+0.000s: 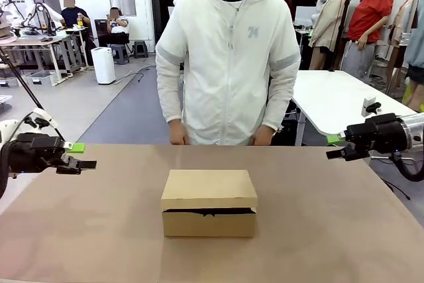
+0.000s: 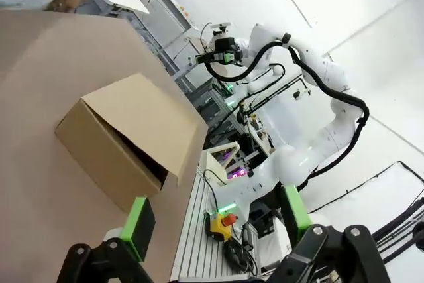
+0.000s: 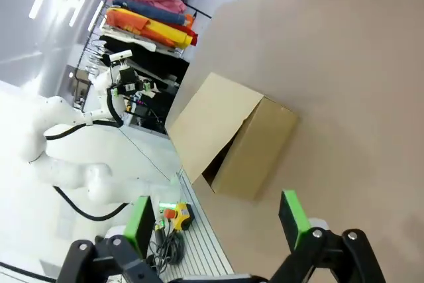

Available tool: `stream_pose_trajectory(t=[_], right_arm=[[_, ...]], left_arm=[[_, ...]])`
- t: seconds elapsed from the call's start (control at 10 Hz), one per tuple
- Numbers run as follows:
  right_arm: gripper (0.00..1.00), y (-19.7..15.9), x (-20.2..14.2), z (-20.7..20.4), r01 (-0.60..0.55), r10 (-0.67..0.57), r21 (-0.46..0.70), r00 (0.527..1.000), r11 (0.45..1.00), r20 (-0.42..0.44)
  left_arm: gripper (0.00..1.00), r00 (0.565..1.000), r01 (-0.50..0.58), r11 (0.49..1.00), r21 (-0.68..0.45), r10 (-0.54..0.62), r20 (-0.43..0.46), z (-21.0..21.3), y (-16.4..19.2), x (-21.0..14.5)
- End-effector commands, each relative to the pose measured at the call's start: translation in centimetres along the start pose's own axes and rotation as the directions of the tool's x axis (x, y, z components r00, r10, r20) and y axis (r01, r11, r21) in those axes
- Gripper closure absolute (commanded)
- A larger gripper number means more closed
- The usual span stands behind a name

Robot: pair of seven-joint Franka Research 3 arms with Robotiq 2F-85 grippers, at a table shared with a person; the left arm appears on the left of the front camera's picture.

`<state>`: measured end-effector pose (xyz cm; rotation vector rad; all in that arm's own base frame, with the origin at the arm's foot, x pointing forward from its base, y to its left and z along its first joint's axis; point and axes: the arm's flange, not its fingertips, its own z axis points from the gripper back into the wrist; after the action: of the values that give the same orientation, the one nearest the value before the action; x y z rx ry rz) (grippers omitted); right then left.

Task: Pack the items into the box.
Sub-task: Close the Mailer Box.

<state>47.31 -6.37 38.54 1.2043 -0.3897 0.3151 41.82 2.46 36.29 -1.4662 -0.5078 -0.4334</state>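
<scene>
Box (image 1: pixel 209 202) alone on table (image 1: pixel 331 230)

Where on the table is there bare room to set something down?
Bare tabletop runs between the left hand and the box, and again between the box and the right hand. The far strip by the person's hands is tighter.

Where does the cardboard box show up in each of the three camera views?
Front view: box at centre, lid nearly shut.
Left wrist view: box left of centre.
Right wrist view: box at centre.
Shared landmark: the dark gap under the box's lid.
</scene>
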Motion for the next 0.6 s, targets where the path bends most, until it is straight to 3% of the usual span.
stream_pose_trajectory(t=[0.0,0.5], right_arm=[[0.00,1.50,0.17,-0.97,-0.025,0.026,0.017,0.998,1.000,-0.059],[0.00,1.50,0.17,-0.97,-0.025,0.026,0.017,0.998,1.000,-0.059]], left_arm=[[0.00,0.998,0.064,0.998,-0.009,-0.064,-0.008,-1.19,-0.65,0.12],[0.00,0.998,0.064,0.998,-0.009,-0.064,-0.008,-1.19,-0.65,0.12]])
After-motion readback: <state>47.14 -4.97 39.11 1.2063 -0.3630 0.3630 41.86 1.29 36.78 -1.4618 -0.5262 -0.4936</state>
